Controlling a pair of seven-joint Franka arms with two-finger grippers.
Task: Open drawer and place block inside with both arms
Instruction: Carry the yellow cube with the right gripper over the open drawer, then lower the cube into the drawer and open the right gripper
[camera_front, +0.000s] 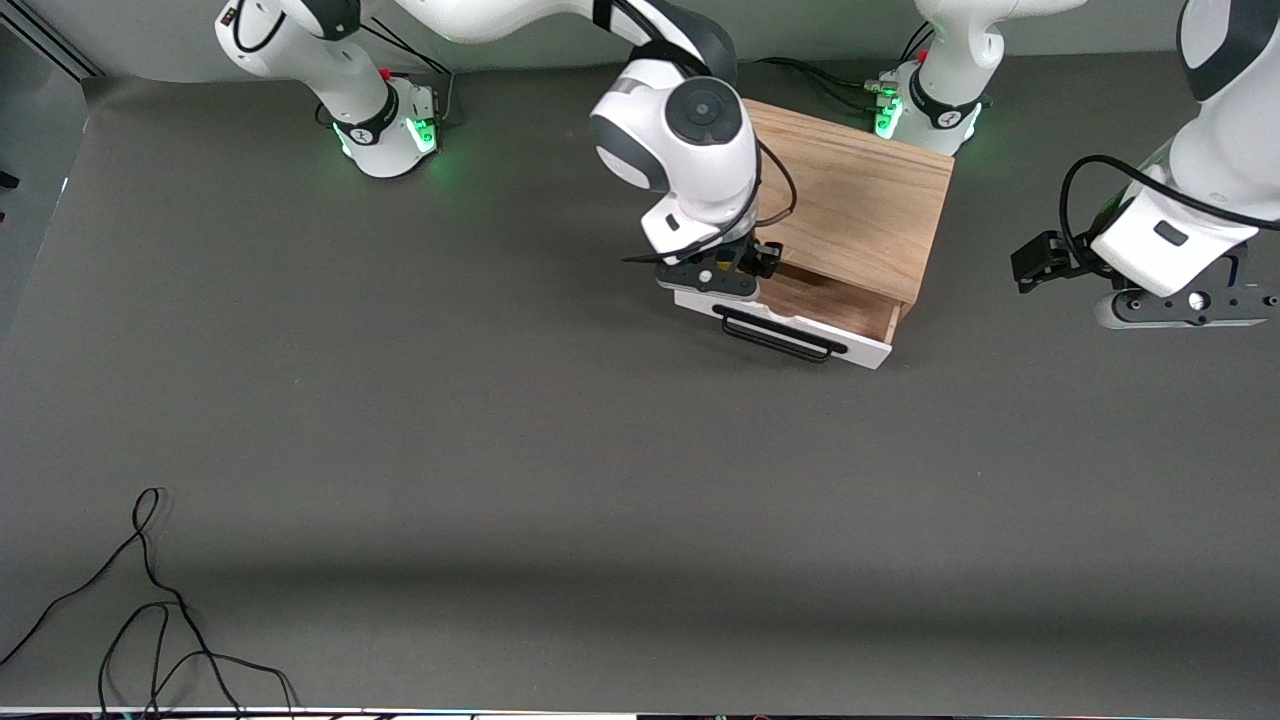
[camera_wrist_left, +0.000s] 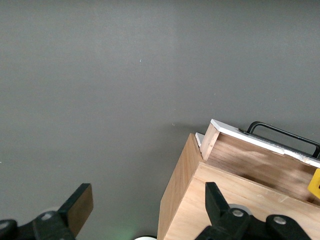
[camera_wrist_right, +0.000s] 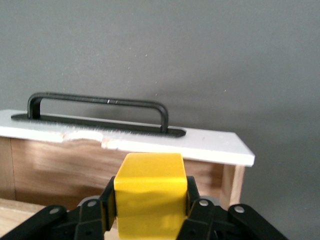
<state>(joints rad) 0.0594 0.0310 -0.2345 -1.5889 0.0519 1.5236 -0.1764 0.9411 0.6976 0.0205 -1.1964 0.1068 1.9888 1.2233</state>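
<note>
The right arm's black two-finger gripper (camera_front: 712, 275) hangs over the open white-fronted drawer (camera_front: 790, 322) with its long black bar handle (camera_front: 775, 340), at the end of the drawer toward the right arm's end of the table. Its fingers (camera_wrist_right: 194, 207) pinch the small bright yellow cube (camera_wrist_right: 150, 197) from both sides, the block held just above the light wood interior (camera_wrist_right: 70, 172), with the white front panel and the handle directly ahead of the gripper. In the front view the block itself is hidden under the wrist. The drawer is pulled partway out of the light oak-grain box cabinet (camera_front: 860, 195), which sits under the right arm's white forearm (camera_front: 680, 130). The left arm's black gripper (camera_front: 1185, 300) waits above the bare dark grey table (camera_front: 500, 450), off to the side of the cabinet toward the left arm's end of the table; its fingers (camera_wrist_left: 80, 207) are spread wide apart and grip nothing. From the left wrist view, the cabinet's corner (camera_wrist_left: 187, 200) and the open drawer lie below and ahead of that gripper, with a sliver of the yellow block (camera_wrist_left: 315, 186) at the picture's edge. A loose black cable (camera_front: 150, 620) lies on the table, well apart from both grippers.
</note>
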